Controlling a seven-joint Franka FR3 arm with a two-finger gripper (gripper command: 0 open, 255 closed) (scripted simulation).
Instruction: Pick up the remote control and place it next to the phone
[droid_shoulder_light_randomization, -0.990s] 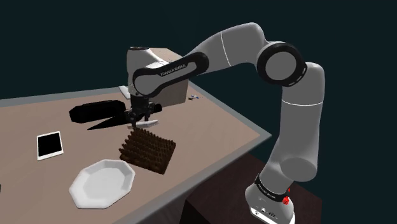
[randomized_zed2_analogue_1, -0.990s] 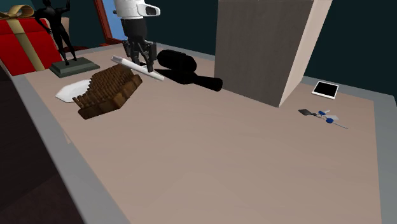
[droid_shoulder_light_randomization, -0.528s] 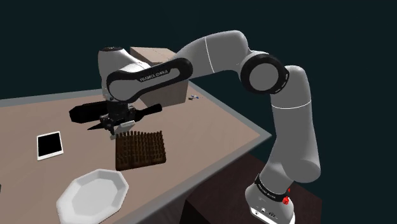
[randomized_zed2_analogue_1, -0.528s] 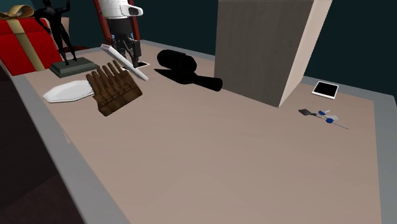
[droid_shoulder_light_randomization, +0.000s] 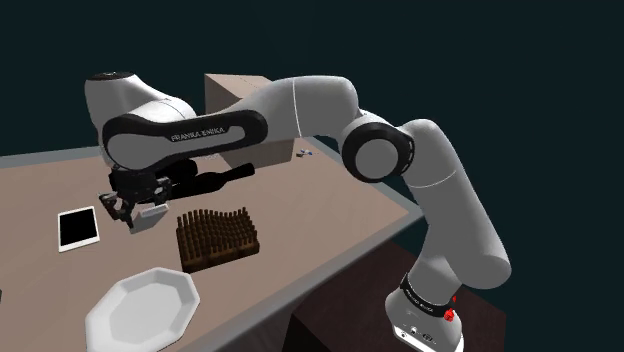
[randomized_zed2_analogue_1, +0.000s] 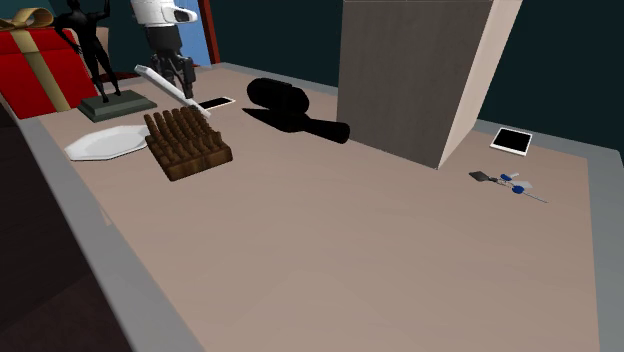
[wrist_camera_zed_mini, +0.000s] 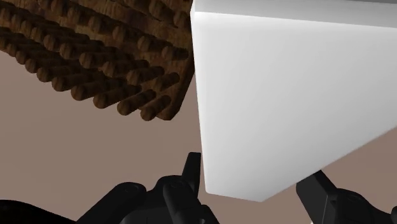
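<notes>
Arm (droid_shoulder_light_randomization: 300, 105) is reaching low across the table (droid_shoulder_light_randomization: 330, 200), claw (droid_shoulder_light_randomization: 133, 211) clamping the white remote control (droid_shoulder_light_randomization: 152, 214), which is tilting between its fingers (wrist_camera_zed_mini: 191, 169); phone (droid_shoulder_light_randomization: 77, 228) is lying just beside the claw.

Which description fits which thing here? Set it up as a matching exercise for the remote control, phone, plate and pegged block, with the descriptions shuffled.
Things:
1. remote control
2. phone
3. plate
4. pegged block

Descriptions:
A. white, eight-sided, near the table edge
B. clasped in the end effector
C. dark screen, pale border, lying flat
D. brown, pegs pointing up

Pairs: 1-B, 2-C, 3-A, 4-D
</notes>
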